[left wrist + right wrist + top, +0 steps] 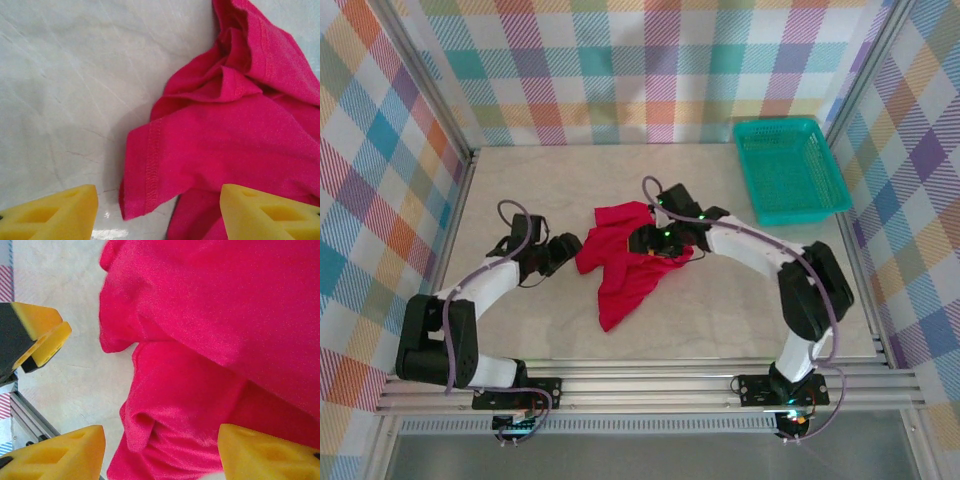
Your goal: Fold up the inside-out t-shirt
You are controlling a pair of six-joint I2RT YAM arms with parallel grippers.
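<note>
Left fingers (pixel 55 215): spread apart, gripping nothing, hemmed edge of red t-shirt (pixel 225 140) lying between them at bottom of frame. Right fingers (pixel 65 452): also parted, empty, above bunched red cloth. Overhead view: t-shirt crumpled at centre of table (pixel 520 180), left fingers just beside its left edge, right fingers over its upper part. Green basket (pixel 788 170) at upper right.

overhead view from the near side, looking down on the table (pixel 720 320), both wrist views close over the t-shirt (pixel 625 275)
</note>
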